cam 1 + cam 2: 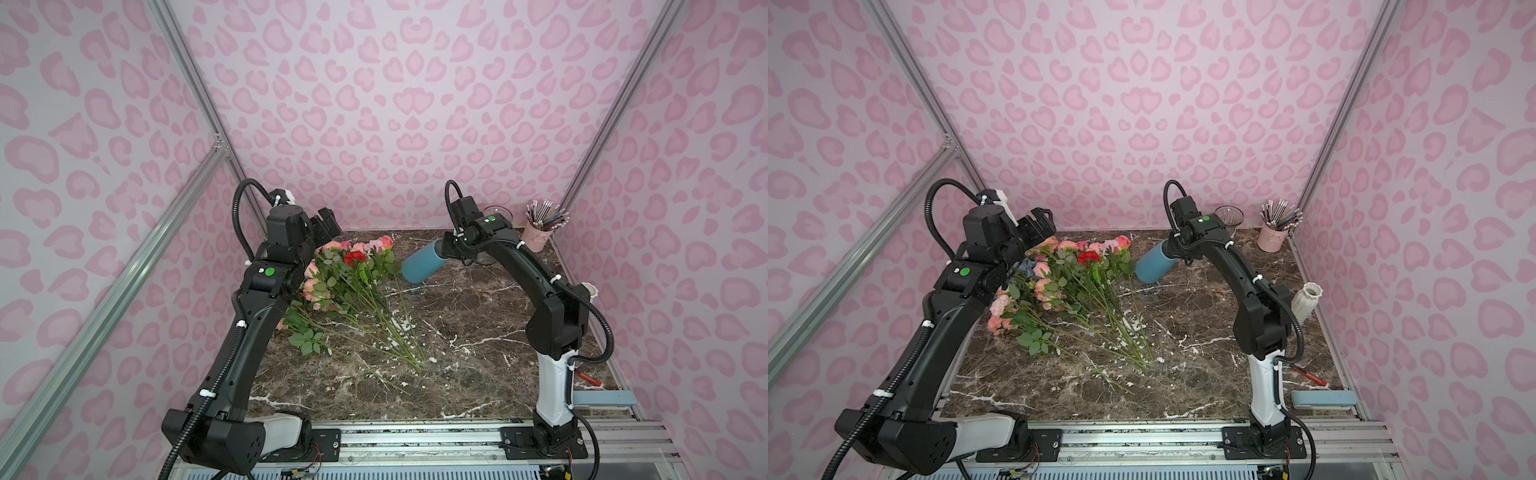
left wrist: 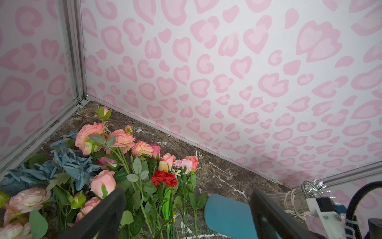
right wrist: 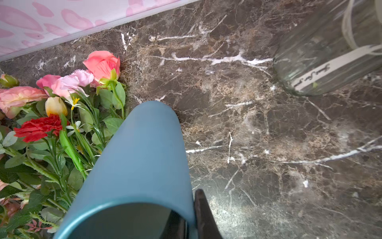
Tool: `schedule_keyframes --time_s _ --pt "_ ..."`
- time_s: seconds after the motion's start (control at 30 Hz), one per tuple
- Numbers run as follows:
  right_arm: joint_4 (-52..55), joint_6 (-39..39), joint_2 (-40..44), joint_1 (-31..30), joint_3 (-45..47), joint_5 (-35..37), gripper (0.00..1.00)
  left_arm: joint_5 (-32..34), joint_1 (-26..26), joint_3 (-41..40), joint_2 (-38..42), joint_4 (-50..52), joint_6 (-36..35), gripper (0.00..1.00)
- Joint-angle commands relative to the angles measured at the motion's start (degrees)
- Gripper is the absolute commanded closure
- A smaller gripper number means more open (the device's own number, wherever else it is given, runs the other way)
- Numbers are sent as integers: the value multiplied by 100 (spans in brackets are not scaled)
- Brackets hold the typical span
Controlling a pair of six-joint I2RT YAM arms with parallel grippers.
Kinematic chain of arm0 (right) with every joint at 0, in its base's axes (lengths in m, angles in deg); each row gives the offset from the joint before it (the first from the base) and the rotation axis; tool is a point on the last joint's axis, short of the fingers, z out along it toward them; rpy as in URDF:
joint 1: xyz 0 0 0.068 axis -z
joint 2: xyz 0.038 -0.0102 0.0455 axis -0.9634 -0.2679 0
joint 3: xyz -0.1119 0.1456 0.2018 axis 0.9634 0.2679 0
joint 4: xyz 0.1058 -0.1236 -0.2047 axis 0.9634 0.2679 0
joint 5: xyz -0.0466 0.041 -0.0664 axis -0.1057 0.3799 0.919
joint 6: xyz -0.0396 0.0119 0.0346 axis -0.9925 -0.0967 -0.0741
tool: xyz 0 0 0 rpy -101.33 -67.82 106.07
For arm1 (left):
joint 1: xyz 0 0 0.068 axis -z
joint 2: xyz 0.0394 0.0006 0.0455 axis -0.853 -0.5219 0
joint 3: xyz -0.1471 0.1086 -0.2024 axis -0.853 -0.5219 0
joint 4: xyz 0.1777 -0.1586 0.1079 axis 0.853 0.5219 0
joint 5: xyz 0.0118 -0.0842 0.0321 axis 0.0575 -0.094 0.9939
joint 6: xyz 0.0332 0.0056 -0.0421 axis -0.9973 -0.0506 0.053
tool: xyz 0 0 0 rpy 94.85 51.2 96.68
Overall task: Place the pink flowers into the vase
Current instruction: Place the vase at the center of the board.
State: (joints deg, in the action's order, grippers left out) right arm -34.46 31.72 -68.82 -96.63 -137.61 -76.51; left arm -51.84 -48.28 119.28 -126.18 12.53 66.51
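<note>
Right wrist view: the right claw point(image 3: 189, 209) is pinched narrow on the rim of a blue vase point(image 3: 140, 155), one finger inside the mouth and one outside. The vase juts away from the claw, tipped almost flat and apparently clear of the dark marble worktop point(image 3: 258, 128). Just beyond its base end lie the pink flowers point(image 3: 101, 62), heaped with a red carnation point(image 3: 39, 127); none is in the vase yet. A glass jar point(image 3: 322, 51) stands off to the claw's other side.

In the left wrist view, the left claw point(image 2: 187, 193) gapes wide and empty above the same heap, with a blue hydrangea point(image 2: 68, 163) beneath it to one side.

My worry is that a grip on one thin wall lets the vase pivot or slip, and its base could sweep the blooms. The stems look tangled, so pulling a pink one may drag the carnation or hydrangea along.
</note>
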Motion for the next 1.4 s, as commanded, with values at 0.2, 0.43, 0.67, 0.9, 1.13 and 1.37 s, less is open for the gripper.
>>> schedule_keyframes --time_s 0.2,0.43,0.67,0.9,1.13,1.37 --pt "-132 173 -912 11 -1871 876 100 -24 -51 -53 35 -246 46 3" --pt "230 -112 -1565 183 -3031 854 100 21 -61 -58 10 -230 52 3" --pt "657 -708 -1065 195 -2835 848 100 -13 -80 -28 -145 -158 72 3" --pt "1187 -1286 -659 134 -2574 1096 100 -160 -82 80 -384 -31 78 3" --pt "1258 -1298 -370 108 -2207 1136 100 -178 -79 96 -497 14 82 3" --pt "1296 -1310 -153 -23 -1743 1147 100 -227 -79 196 -644 151 65 3"
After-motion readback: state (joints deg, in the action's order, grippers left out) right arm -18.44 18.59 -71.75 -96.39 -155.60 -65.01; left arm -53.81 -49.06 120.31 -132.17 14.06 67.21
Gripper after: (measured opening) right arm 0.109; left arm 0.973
